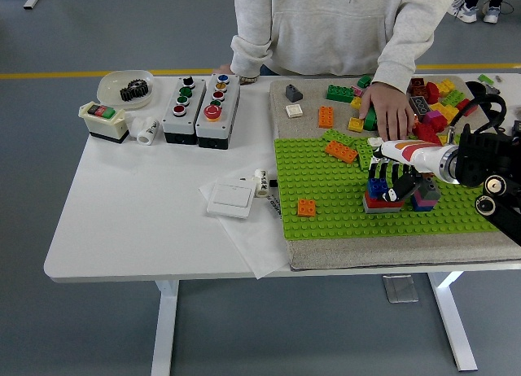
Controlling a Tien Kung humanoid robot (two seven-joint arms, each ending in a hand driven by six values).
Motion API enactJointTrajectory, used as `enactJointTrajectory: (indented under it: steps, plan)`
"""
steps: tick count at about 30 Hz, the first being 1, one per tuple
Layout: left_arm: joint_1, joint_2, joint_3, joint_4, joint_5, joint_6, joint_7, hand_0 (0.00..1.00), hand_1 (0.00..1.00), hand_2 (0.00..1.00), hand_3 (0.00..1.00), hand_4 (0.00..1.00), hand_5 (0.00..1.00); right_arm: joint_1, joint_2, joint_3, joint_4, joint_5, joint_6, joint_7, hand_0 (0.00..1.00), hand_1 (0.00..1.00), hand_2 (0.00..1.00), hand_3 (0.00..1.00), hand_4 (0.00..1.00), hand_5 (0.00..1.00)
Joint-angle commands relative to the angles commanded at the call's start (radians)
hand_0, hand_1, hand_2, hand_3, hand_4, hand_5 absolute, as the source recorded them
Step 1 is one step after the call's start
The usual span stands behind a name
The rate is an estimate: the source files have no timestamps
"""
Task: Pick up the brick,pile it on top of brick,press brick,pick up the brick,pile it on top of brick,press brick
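Grey floor surrounds the white counter (146, 205), where the right robot hand (392, 178) curls its fingers around a blue brick (378, 186) seated on the red brick (383, 200), likely to press it home.

Blue brick (378, 186) on red brick (383, 201); baseplate (326, 189) apparently green.

Right hand (389, 177) fingers curled over blue brick (378, 187), stacked on red brick (381, 202).
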State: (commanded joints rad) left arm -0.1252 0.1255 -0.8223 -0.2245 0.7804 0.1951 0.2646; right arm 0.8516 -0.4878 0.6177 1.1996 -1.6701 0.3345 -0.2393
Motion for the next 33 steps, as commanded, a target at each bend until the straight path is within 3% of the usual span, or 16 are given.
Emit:
enactJointTrajectory:
  steps: [33]
  plan:
    - [-0.005,-0.001,0.003,0.0,-0.003,0.002,-0.001,0.754,0.793,0.789,0.668,0.764,0.639,-0.001,0.005,-0.002,-0.01,-0.005,0.02,0.004,0.418,0.444,0.484,0.483,0.713,0.149]
